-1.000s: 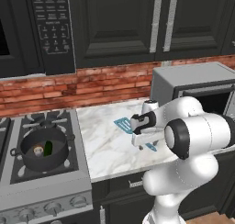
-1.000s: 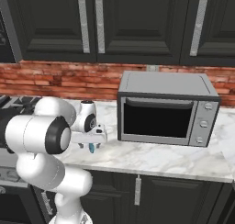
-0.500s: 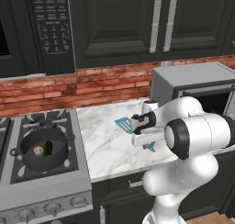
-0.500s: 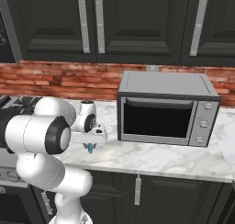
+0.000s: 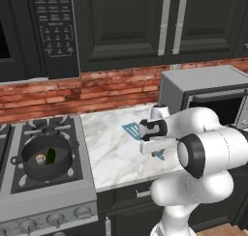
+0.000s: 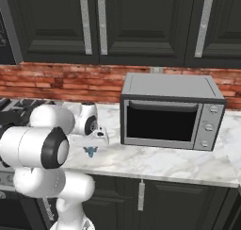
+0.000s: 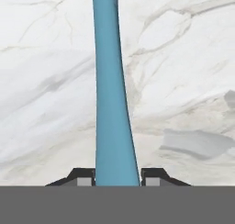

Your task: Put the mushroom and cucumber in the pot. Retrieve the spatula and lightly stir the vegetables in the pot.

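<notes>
The light blue spatula (image 7: 110, 81) lies on the marble counter, its slotted head (image 5: 131, 130) pointing toward the wall. My gripper (image 7: 117, 177) is shut on its thin handle, with a dark fingertip (image 7: 82, 177) pressed against each side. From the left base view the gripper (image 5: 157, 154) hangs low over the counter's front part, and a bit of blue shows at the gripper (image 6: 90, 151) from the right. The dark pot (image 5: 46, 173) sits on the stove's front burner, far left of the gripper. Inside it lie the tan mushroom (image 5: 38, 158) and the dark green cucumber (image 5: 51, 155).
A grey toaster oven (image 6: 169, 111) stands on the counter just right of the gripper, also seen at the right as the oven (image 5: 208, 87). The stove (image 5: 48, 196) borders the marble counter (image 5: 106, 153) on the left. A brick wall and dark cabinets rise behind.
The jaws have gone from wide open to shut on the spatula's handle. The arm has shifted slightly; spatula and pot stay where they were.
</notes>
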Tool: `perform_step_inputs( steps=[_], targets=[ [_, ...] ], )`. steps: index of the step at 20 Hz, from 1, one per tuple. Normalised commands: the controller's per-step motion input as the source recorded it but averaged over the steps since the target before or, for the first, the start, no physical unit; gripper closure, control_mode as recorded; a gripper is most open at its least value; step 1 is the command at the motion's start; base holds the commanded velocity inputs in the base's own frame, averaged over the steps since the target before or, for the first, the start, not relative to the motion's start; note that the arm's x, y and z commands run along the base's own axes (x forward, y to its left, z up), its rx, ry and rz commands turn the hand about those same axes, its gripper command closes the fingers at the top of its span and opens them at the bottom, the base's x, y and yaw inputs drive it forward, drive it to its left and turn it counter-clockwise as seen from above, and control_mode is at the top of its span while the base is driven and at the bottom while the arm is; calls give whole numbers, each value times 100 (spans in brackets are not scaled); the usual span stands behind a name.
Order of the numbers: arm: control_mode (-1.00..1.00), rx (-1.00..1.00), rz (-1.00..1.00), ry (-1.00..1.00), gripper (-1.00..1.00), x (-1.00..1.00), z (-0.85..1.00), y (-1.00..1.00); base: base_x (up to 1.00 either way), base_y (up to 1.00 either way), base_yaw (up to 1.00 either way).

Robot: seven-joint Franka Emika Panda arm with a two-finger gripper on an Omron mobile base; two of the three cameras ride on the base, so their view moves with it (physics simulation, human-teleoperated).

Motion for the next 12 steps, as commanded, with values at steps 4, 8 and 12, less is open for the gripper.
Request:
perform_step_inputs(
  steps=[4, 8, 12],
  targets=[
    [-100, 0, 7, -7, 100, -76, 74, -7, 0, 0, 0],
    [-100, 0, 13, -3, 100, -97, 100, -1, 0, 0, 0],
    [-100, 1, 16, -8, 100, -100, 100, 0, 0, 0, 0]
  ],
)
